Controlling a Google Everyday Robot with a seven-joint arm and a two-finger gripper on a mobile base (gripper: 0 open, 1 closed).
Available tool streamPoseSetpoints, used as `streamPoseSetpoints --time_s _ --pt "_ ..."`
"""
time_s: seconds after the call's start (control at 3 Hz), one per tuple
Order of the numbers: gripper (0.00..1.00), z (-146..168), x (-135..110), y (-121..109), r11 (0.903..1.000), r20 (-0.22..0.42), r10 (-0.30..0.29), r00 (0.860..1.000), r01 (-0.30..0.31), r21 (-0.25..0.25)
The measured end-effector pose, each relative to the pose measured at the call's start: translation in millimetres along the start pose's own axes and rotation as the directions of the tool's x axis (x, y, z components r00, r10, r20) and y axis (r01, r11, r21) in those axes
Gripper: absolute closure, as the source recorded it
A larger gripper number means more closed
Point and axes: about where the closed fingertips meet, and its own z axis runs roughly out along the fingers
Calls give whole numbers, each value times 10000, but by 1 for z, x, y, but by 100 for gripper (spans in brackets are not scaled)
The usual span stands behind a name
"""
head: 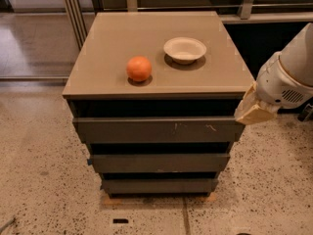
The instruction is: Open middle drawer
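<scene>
pincer point(253, 110) hung at top drawer point(156, 129) right end; its opening could not be told | middle drawer point(159, 162) sat second of three fronts, apart from pincer | tabletop point(107, 48) carried orange point(139, 68), bowl point(185, 49)

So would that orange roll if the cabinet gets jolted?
Probably: the orange is round, loose on the flat cabinet top. Likely firm and weighty for its size. The end effector is beside the cabinet's right front corner, clear of the orange.
</scene>
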Motion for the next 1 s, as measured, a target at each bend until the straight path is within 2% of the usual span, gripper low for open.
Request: streamPoseSetpoints --time_s 0.33,0.67,1.0 --pt "100 20 7 0 9999 -5 -162 9999 162 31" --pt "100 80 20 12 9986 546 -510 9972 518 -132" --pt "100 154 22 5 9976 1697 -597 9837 647 -245"
